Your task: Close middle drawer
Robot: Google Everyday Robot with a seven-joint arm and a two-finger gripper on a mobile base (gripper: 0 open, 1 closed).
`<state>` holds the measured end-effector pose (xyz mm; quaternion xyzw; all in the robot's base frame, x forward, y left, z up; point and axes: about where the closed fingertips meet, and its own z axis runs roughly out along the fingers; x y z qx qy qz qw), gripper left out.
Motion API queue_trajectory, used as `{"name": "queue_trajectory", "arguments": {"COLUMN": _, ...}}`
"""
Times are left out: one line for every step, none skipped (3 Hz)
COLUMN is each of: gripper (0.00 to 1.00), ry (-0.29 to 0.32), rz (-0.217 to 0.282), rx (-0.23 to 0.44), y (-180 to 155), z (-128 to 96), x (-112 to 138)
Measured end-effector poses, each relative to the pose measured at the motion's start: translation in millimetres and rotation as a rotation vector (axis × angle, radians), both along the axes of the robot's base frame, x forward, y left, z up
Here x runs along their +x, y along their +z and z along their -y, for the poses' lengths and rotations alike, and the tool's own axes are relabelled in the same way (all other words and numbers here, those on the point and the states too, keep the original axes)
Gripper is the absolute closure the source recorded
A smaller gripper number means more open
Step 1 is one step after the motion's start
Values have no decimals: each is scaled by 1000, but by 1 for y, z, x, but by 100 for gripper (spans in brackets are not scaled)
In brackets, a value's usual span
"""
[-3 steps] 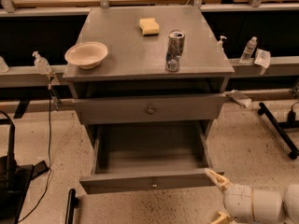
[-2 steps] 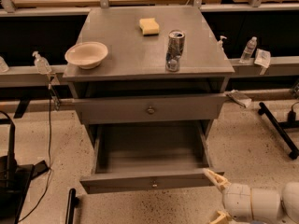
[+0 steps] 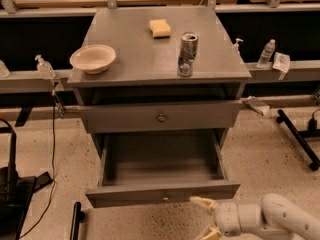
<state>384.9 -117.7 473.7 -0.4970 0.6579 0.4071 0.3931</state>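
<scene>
Hand [image 3: 199, 218]: smooth white casing, two tan fingers spread apart, gripping nothing, just beside the lower right front edge of the middle drawer [image 3: 125, 196]. This is flat grey metal, pulled out toward the camera, long axis left-right. Beyond, the grey table [image 3: 135, 59] carries a round bowl [image 3: 93, 58], a shiny can [image 3: 188, 53] and a yellow sponge [image 3: 160, 28].

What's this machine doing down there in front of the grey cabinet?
A robot arm has its hand low at the right, just in front of the middle drawer. That drawer is pulled far out and looks empty. The hand is open and holds nothing, so the drawer has not yet been pushed in. The drawer above sticks out only slightly. On the cabinet top sit a bowl, a can and a sponge.
</scene>
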Motion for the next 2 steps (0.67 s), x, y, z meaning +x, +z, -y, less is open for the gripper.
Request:
{"name": "queue_trajectory", "arguments": {"gripper": 44, "ry": 42, "rz": -48, "rx": 36, "y": -35, "z": -11, "x": -3}}
{"name": "queue_trajectory", "arguments": {"gripper": 69, "ry": 105, "rz": -90, "rx": 85, "y": -55, "z": -24, "x": -6}}
